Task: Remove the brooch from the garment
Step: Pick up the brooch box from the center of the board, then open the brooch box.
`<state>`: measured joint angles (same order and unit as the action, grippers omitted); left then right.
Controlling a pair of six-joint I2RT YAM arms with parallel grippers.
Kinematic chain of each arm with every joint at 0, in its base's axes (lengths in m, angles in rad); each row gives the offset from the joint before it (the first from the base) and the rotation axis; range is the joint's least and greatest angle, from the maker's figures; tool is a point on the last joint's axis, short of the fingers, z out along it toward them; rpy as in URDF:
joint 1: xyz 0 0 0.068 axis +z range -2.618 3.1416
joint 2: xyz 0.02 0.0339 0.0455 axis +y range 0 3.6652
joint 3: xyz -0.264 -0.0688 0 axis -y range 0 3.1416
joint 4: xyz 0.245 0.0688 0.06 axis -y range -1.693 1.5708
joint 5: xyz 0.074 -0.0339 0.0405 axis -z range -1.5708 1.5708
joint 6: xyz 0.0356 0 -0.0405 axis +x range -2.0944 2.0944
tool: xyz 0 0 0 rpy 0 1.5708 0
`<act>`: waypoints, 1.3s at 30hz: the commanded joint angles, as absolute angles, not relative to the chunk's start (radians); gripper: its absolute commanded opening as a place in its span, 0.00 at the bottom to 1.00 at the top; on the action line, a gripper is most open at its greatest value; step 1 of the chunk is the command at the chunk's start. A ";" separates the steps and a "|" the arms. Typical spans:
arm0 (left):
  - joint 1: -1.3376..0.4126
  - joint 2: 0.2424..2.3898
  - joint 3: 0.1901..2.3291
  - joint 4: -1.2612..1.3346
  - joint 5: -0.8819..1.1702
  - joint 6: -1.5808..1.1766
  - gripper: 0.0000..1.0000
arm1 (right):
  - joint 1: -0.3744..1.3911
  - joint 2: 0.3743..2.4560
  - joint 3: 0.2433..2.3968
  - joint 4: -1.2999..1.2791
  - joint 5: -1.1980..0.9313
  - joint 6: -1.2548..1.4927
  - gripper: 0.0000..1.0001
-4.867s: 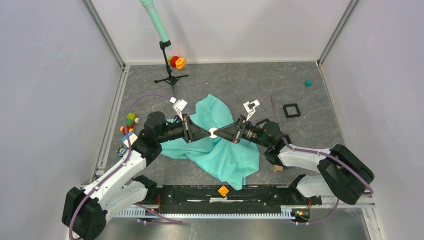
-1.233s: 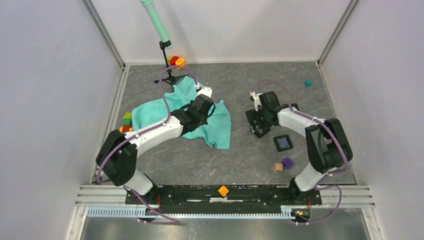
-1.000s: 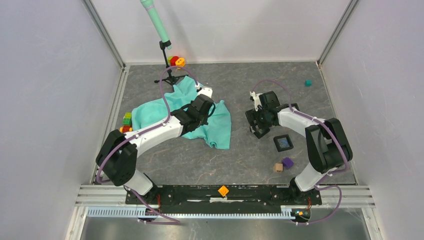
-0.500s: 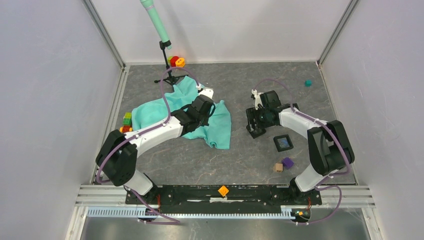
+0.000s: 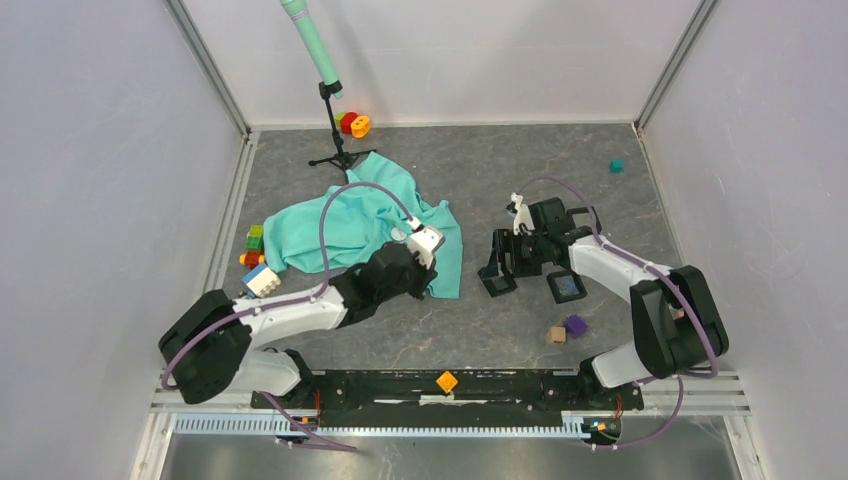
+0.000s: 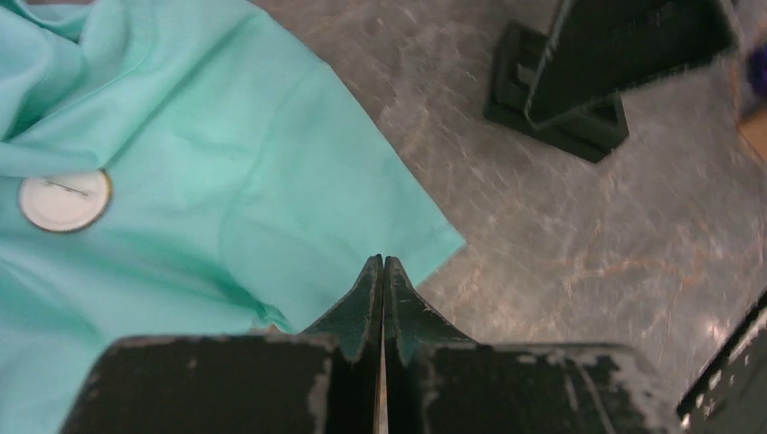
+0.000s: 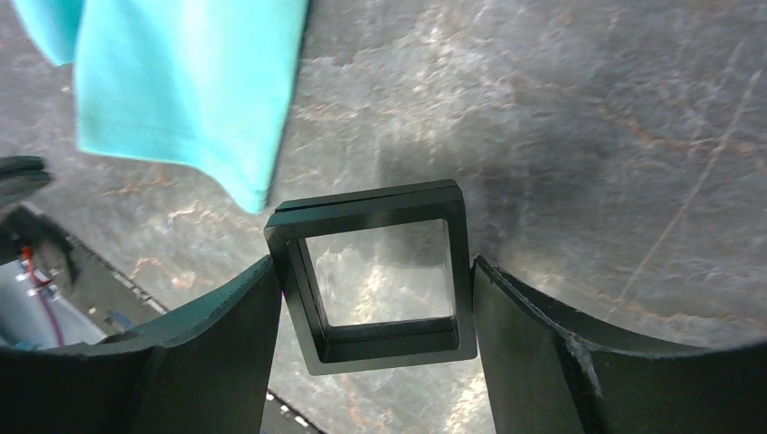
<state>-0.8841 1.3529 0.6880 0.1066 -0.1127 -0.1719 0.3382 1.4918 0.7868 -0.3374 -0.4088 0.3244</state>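
The turquoise garment (image 5: pixel 350 222) lies crumpled on the grey floor, left of centre. A round white brooch (image 6: pixel 65 200) with a gold rim sits pinned on the garment (image 6: pixel 208 181), left of and beyond my fingertips in the left wrist view. The top view also shows the brooch. My left gripper (image 6: pixel 382 262) is shut with nothing in it, hovering at the garment's near right corner (image 5: pixel 430 283). To the right of the cloth, my right gripper (image 7: pixel 375 298) (image 5: pixel 497 272) grips a black square frame (image 7: pixel 375 276), a finger pressed against each side.
A second black frame with a blue inside (image 5: pixel 566 287) lies by the right arm, with a purple cube (image 5: pixel 575 324) and a tan cube (image 5: pixel 555 334) nearer. Toy blocks (image 5: pixel 257 262) sit at the left wall. A tripod with a green pole (image 5: pixel 335 150) stands behind the garment.
My left arm has come down lower over the garment, staying shut. My right gripper has opened wider, gripped the black frame and shifted a little nearer and left.
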 commanded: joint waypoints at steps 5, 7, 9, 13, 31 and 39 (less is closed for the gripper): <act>-0.896 1.257 0.317 0.920 0.167 0.160 0.02 | 0.336 1.395 0.732 -0.297 -0.603 0.402 0.67; -0.897 1.272 0.290 0.993 0.209 0.182 0.02 | 0.336 1.388 0.715 -0.286 -0.635 0.412 0.66; -0.900 1.282 0.280 1.033 0.261 0.204 0.02 | 0.336 1.382 0.701 -0.282 -0.654 0.417 0.66; -0.912 1.279 0.265 1.055 0.330 0.282 0.02 | 0.340 1.358 0.684 -0.275 -0.677 0.429 0.65; -0.927 1.164 0.304 0.839 -0.226 0.062 0.02 | 0.370 1.320 0.744 -0.314 -0.563 0.418 0.60; -0.926 1.116 0.484 0.426 -0.111 -0.181 0.74 | 0.371 1.305 0.730 -0.198 -0.670 0.493 0.62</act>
<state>-0.9234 1.1164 0.4252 0.5674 -0.1078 0.0368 0.3683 1.3407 0.7036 -0.2958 -0.5930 0.4446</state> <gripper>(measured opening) 0.723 0.758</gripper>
